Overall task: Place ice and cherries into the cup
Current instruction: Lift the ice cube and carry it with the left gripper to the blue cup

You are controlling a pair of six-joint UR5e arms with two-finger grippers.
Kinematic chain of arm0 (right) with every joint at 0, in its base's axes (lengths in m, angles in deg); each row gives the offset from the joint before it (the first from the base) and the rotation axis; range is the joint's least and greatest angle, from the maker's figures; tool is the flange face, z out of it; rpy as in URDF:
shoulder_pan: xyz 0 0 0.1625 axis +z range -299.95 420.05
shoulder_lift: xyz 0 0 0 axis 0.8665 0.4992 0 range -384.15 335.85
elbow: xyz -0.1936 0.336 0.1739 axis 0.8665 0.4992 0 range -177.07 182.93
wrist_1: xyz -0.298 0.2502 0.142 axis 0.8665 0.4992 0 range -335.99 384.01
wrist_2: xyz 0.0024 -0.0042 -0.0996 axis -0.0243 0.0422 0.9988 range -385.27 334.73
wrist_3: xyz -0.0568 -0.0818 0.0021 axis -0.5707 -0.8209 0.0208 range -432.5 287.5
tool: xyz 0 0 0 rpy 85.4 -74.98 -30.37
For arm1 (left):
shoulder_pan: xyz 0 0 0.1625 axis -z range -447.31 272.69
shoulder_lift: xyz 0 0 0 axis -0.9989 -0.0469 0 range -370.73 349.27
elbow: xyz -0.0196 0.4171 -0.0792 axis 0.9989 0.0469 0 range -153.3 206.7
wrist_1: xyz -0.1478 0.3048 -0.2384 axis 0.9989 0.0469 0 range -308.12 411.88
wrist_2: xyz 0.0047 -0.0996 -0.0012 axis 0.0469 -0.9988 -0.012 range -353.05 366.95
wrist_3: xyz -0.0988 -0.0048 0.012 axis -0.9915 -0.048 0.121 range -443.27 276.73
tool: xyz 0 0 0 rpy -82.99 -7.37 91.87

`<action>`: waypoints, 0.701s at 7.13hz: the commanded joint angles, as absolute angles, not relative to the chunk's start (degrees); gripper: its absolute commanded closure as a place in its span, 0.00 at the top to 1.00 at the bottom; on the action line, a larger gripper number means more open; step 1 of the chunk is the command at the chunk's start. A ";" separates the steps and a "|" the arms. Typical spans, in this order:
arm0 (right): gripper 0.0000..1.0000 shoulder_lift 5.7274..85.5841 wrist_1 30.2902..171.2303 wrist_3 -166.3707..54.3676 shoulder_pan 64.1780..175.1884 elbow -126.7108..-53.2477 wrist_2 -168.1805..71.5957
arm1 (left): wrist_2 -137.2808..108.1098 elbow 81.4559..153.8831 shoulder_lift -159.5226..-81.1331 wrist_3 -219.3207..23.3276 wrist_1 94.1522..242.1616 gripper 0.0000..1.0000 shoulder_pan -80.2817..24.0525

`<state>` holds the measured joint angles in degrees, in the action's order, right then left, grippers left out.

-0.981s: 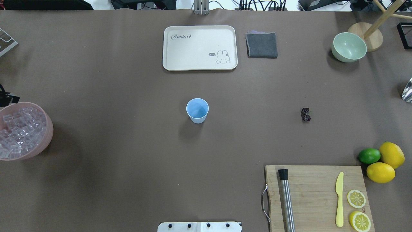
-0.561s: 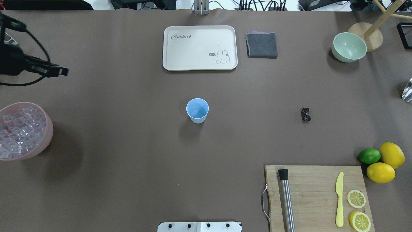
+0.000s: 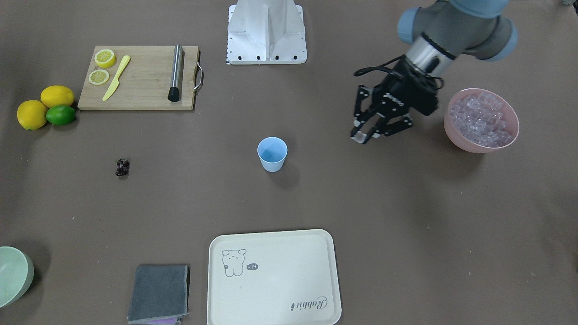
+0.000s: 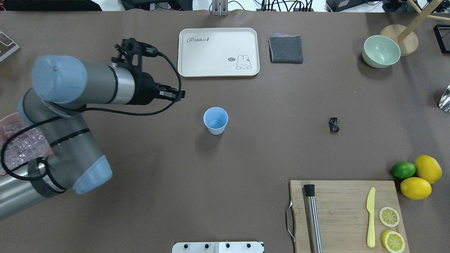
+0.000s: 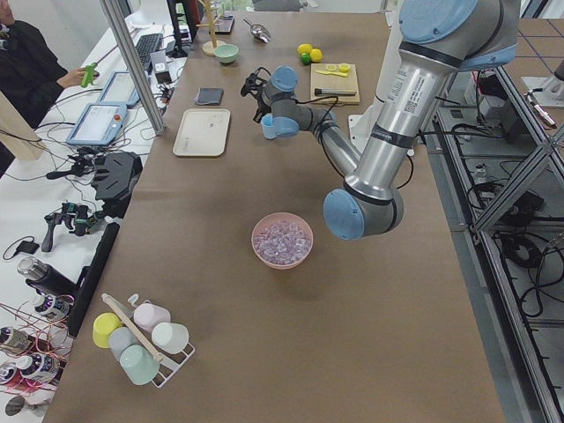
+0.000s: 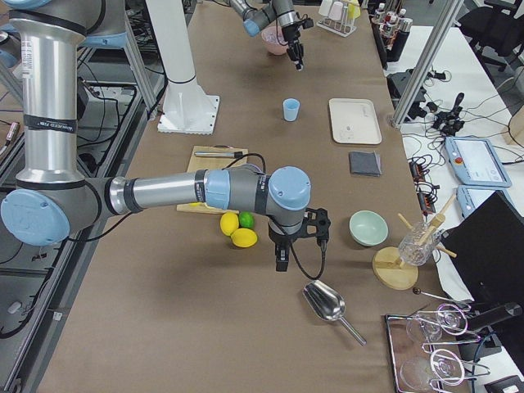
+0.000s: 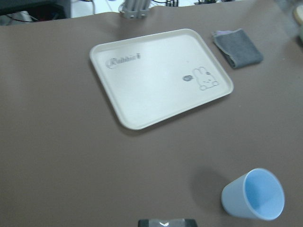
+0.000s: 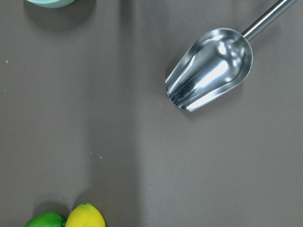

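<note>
Ice cubes (image 3: 482, 118), small, clear, lilac-tinted, heaped in round pink plastic bowl (image 3: 469, 148) on brown surface (image 3: 406, 203). Left gripper (image 3: 361, 136) aloft between bowl and upright pale blue plastic cup (image 3: 272, 154), jaws clenched on one cube (image 3: 358, 136). Dark maroon cherries (image 3: 122, 167) well apart from cup. Right gripper (image 6: 281, 264) jaws: wide open.

Overhead exterior: far off, from the robot's side of the table (image 4: 140, 211), steeply down; blue cup (image 4: 215, 120) central, rabbit tray (image 4: 218, 52) at 12 o'clock. Front-facing: opposite side, tray at 6. Side views: distant, oblique, from either end. Left wrist: close on cup and tray. Right wrist: straight down, close on metal scoop (image 8: 210, 68), shared with exterior right.
</note>
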<state>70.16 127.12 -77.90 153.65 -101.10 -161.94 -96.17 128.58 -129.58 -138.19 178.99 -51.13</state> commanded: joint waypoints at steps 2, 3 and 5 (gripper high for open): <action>1.00 70.24 127.20 -77.86 153.66 -100.96 -161.94 | -88.70 120.68 -136.06 -141.71 179.49 0.00 -56.37; 1.00 70.24 127.20 -77.86 153.66 -100.96 -161.94 | -86.24 120.39 -136.07 -141.71 179.41 0.00 -58.63; 1.00 70.24 127.20 -77.78 153.66 -100.78 -161.94 | -85.51 120.48 -136.07 -141.80 179.23 0.00 -60.33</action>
<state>70.24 127.19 -77.84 153.66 -100.84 -161.94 -86.10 120.59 -136.02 -141.74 179.40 -59.42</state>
